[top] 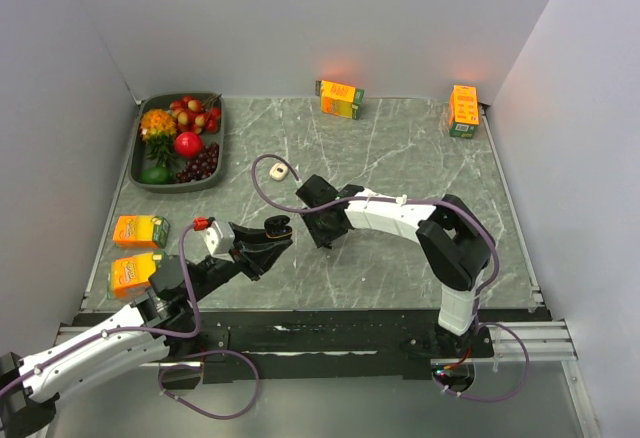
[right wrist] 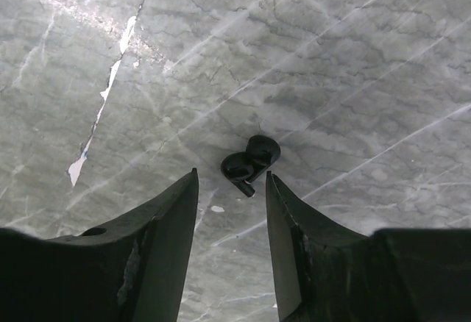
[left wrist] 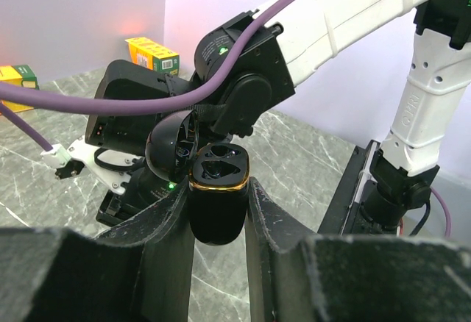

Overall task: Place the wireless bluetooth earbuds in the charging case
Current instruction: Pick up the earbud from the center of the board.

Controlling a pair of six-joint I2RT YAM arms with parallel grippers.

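— Right, first entry?
— Charging case (left wrist: 217, 215): black, gold rim, lid hinged back. My left gripper (left wrist: 218, 186) is clamped on its body and holds it upright, at seven o'clock from the centre of the table (top: 400, 158) in the top view.
— Second?
— Two black earbuds: lying on the marble, at twelve o'clock just off the tips of my right gripper (right wrist: 231, 177) in its wrist view. Those jaws stand apart and touch nothing.
— Other stock?
— Whitish rounded object: loose, at eleven o'clock from the right gripper. Tray (top: 176, 188) of fruit: ten o'clock. Orange juice cartons (top: 340, 98): four, at twelve, two, and a pair at eight.
— Any writing?
— I can't read the carton print; it's too small.
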